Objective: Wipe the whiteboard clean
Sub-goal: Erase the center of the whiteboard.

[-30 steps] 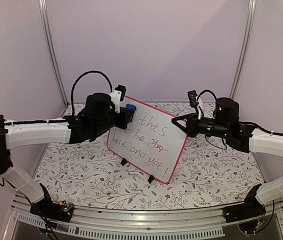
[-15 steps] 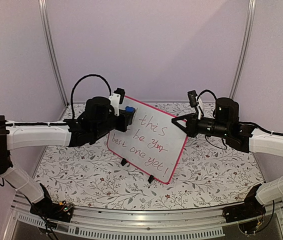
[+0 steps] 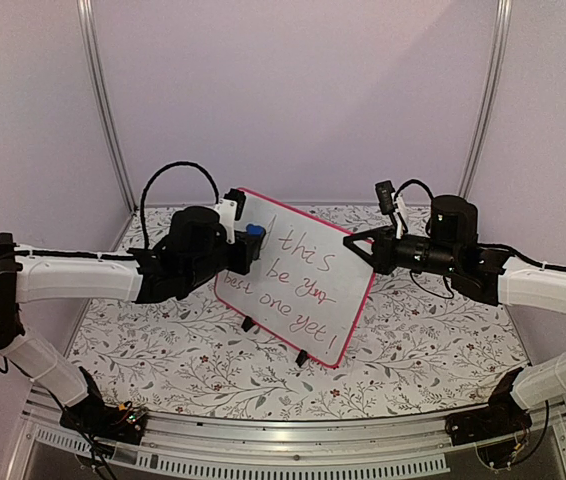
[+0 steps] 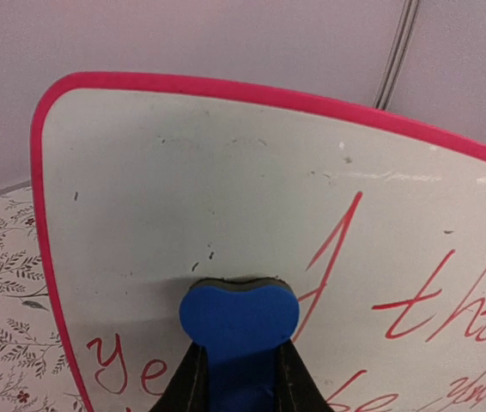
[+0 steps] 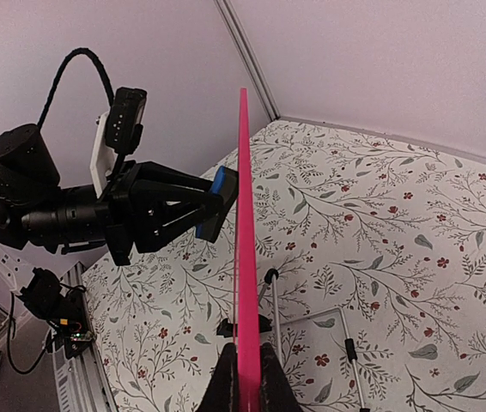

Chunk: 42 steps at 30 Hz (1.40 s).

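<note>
Floral table (image 3: 163, 350): whiteboard (image 3: 293, 290) edge in right claw (image 3: 355, 243), left claw (image 3: 249, 240) eraser (image 3: 255, 230) touching face.

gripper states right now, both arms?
Left gripper: closed on the blue eraser, against the whiteboard.
Right gripper: closed on the whiteboard's edge.

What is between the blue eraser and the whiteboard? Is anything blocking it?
Nothing visible. The left end effector holds the blue eraser right against the whiteboard, with red writing just beside it. The right end effector grips the board's edge, out of the way.
</note>
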Each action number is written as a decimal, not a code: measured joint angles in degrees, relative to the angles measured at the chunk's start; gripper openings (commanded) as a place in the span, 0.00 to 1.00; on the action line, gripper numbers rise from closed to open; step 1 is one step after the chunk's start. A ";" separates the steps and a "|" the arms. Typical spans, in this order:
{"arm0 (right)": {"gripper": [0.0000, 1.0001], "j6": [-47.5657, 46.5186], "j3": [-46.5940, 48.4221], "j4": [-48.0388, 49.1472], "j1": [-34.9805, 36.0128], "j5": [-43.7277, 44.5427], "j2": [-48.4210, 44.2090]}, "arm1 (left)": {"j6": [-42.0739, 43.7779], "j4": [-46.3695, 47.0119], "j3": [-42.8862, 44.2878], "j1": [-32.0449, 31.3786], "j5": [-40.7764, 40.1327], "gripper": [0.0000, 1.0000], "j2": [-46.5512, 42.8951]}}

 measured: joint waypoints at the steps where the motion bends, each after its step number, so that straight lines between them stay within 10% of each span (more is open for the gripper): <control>1: 0.00 0.00 0.00 0.00 0.00 0.00 0.00 | 0.00 0.00 0.00 0.00 0.02 0.14 0.00; 42: 0.00 0.17 0.00 -0.04 0.00 0.24 0.00 | 6.10 -4.50 10.05 -1.77 1.29 0.16 2.21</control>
